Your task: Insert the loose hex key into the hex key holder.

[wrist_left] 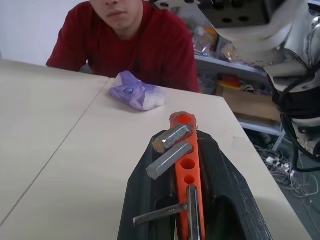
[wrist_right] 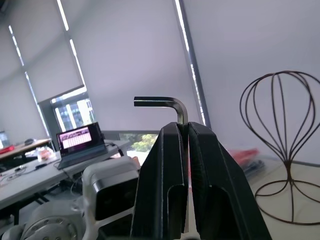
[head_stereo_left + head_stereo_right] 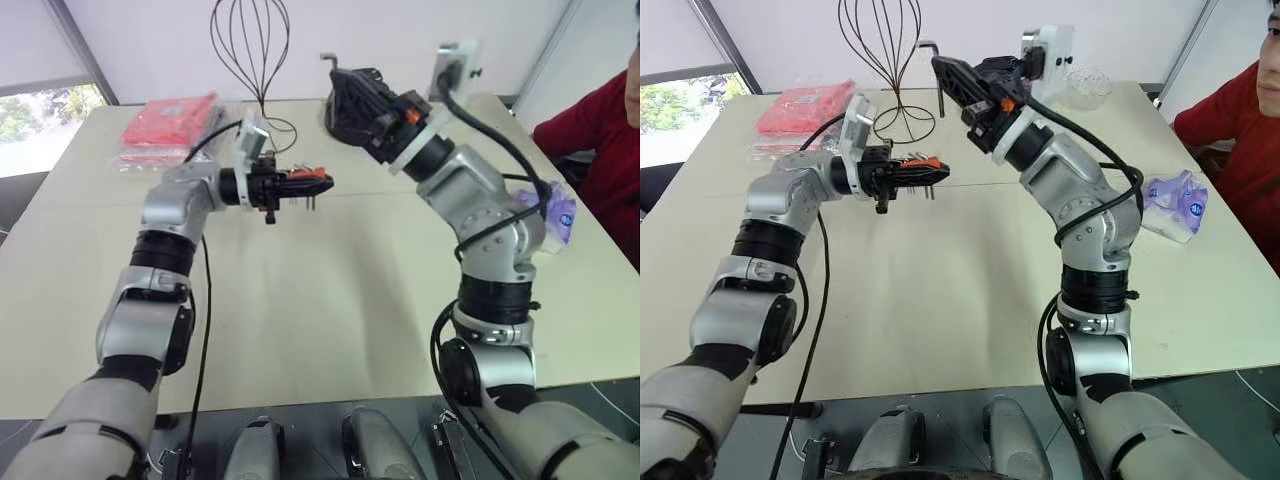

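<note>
My left gripper [image 3: 312, 183] is raised above the table, pointing level toward the right, shut on the orange-red hex key holder [image 1: 188, 162]. Short metal keys stick out of the holder's side, and round empty holes show along its face. My right gripper [image 2: 184, 126] is held higher, just right of the holder, tilted up and toward the far left. It is shut on the long leg of the loose hex key [image 2: 157, 102], a thin dark L-shaped rod whose short bent end pokes out above the fingertips. The key's tip [image 3: 930, 45] stands above and beyond the holder [image 3: 923, 163], apart from it.
A dark wire balloon-shaped stand [image 3: 250, 50] stands at the table's far middle. Red packets in clear plastic [image 3: 170, 125] lie at the far left. A purple and white packet [image 3: 555, 215] lies right, beside a person in a red top [image 3: 600, 150]. A glass bowl [image 3: 1087, 85] sits far right.
</note>
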Controlling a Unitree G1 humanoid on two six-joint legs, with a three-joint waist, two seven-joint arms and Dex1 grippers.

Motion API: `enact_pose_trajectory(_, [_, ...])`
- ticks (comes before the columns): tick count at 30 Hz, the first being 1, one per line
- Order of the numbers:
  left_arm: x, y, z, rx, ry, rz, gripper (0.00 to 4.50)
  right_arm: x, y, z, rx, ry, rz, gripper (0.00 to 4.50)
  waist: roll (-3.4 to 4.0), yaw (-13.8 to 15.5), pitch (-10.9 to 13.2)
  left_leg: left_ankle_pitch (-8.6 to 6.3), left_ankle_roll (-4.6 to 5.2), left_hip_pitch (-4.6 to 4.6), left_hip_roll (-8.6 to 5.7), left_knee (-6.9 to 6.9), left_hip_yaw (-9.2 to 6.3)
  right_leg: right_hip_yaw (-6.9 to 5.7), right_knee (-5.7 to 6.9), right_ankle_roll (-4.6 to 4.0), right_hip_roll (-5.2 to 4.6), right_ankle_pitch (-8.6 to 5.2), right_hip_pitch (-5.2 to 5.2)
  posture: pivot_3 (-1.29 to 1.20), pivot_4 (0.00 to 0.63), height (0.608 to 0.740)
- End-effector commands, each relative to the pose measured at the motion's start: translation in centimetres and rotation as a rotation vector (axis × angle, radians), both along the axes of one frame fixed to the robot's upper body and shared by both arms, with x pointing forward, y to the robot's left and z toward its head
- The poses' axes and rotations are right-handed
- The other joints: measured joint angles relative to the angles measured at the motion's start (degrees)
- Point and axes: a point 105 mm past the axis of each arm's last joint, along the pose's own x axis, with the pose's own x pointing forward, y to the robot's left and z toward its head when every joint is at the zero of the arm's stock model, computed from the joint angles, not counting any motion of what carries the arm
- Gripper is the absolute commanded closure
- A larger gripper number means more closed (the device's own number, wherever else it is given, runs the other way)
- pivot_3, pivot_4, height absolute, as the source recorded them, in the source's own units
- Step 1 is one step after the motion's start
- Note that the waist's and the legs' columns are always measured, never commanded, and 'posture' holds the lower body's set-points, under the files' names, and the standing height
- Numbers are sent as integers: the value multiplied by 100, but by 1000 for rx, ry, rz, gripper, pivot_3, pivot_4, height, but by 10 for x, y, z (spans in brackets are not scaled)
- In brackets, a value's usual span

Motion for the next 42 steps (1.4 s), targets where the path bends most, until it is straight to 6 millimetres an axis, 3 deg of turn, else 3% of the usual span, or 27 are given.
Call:
enact_pose_trajectory(1, [0,-4,16,-22,-70,-7,4500,-10,3,8,0,-54,15,4460,0,1,0,0,0,0,0,1,0,0,0,0,0,0,0,0,150,740])
enact_pose_trajectory(13, [5,-5,27,-76,-88,17,4500,-9,6,1,-34,-62,-6,4460,0,1,0,0,0,0,0,0,-1,0,0,0,0,0,0,0,150,740])
enact_pose_trajectory(42, [4,-2,25,-95,-80,36,4500,4,2,-19,-55,-19,-39,4460,0,3,0,0,0,0,0,0,-1,0,-1,0,0,0,0,0,150,740])
